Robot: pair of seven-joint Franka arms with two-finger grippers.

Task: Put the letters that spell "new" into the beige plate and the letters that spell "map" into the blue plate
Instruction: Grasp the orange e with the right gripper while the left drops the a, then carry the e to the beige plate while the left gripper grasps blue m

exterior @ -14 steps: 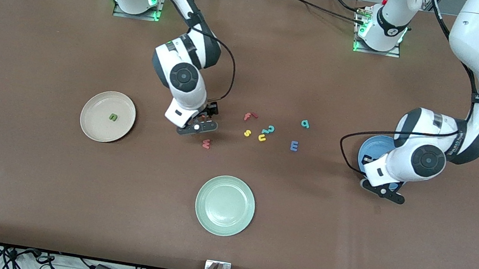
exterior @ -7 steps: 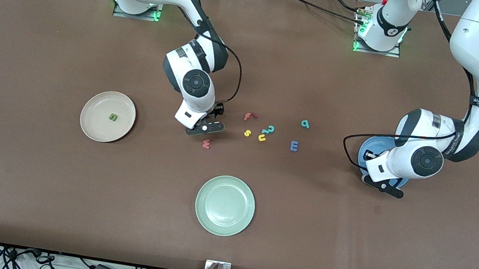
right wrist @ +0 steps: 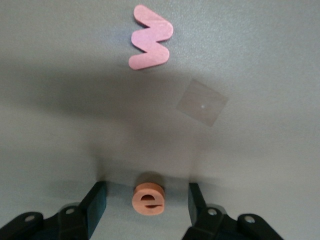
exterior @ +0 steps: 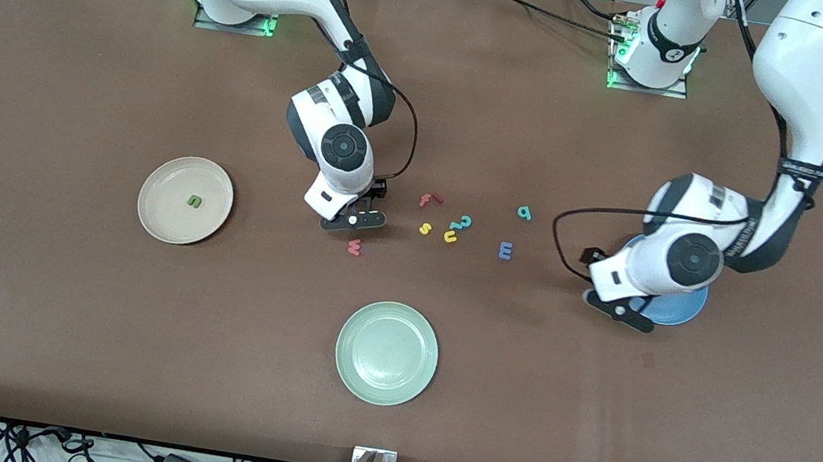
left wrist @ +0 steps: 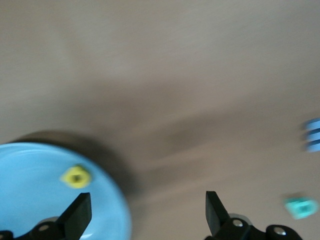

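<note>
Right wrist view: orange e [right wrist: 148, 199] is straddled by the right gripper [right wrist: 147, 202], jaws apart.
Left gripper [left wrist: 148, 210] is spread wide, empty, beside the blue plate [left wrist: 30, 200].

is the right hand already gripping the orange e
No: in the right wrist view the orange e lies on the table between the right hand's open fingers, with a gap on each side.

The front camera looks down from high across the table [exterior: 51, 311], facing both arm bases. Each wrist camera looks steeply down past its own claw, close to the table. The right wrist view shares the salmon w [right wrist: 150, 37] with the front view; the left wrist view shares the blue plate [left wrist: 30, 200].
</note>
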